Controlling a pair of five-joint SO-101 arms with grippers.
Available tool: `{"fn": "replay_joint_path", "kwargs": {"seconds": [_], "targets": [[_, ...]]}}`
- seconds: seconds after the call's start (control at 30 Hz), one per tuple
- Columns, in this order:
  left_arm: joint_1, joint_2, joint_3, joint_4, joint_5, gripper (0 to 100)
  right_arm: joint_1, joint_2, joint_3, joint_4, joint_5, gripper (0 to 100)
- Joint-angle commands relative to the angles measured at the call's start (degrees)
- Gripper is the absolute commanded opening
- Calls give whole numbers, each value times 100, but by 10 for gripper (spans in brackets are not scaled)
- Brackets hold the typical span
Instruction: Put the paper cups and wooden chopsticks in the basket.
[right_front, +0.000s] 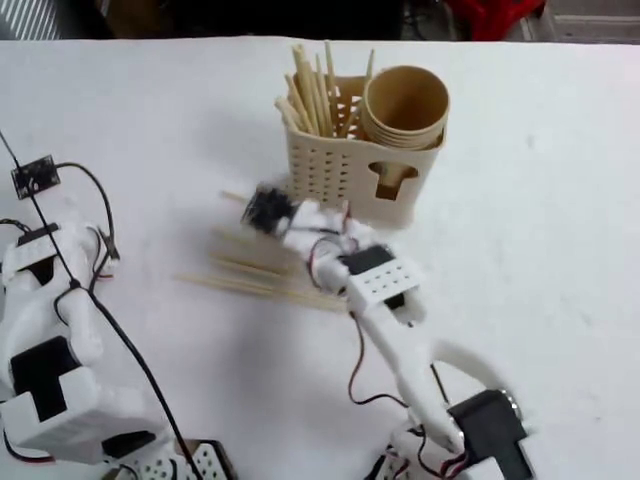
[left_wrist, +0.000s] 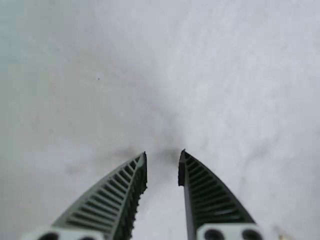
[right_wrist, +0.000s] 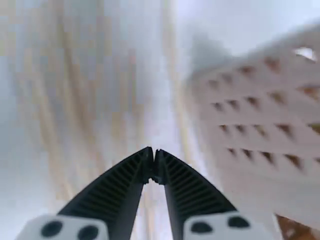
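The left gripper (left_wrist: 162, 159) hangs slightly parted over the white table (left_wrist: 225, 75). Loose wooden chopsticks (right_front: 255, 278) lie at six o'clock of the right gripper (right_front: 268, 210), whose tips are pinched together. At its two o'clock, the basket (right_front: 335, 170) holds upright chopsticks (right_front: 312, 85) and stacked paper cups (right_front: 405, 105).

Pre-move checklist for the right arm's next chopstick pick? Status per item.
1. Paper cups in the basket: ok, stacked in one compartment.
2. All chopsticks in the basket: not ok, loose chopsticks lie on the table.
3. Right gripper ready to pick: not ok, jaws shut, over the loose chopsticks beside the basket.
4. Right jaws empty: ok.
5. Left gripper out of the way: ok, jaws open over bare table.
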Motion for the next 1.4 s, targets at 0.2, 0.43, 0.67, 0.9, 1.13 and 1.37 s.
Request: {"fn": "replay_joint_path", "kwargs": {"seconds": [0.2,0.43,0.67,0.9,1.13,1.37], "targets": [[75,-31,-26,-88,35,124,716,734,141,-1798,-352,17],[75,-31,-26,-88,35,124,1165,1745,-378,-2255,-343,17],[75,-31,-26,-88,35,124,1121,2246,-571,-2246,-343,17],[75,-31,-26,-88,35,124,752,1824,-510,-840,527,17],[75,-31,-26,-88,35,124,-22,1358,-510,787,1152,17],[75,-31,-26,-88,35,124,-462,435,-510,1736,1037,17]]}}
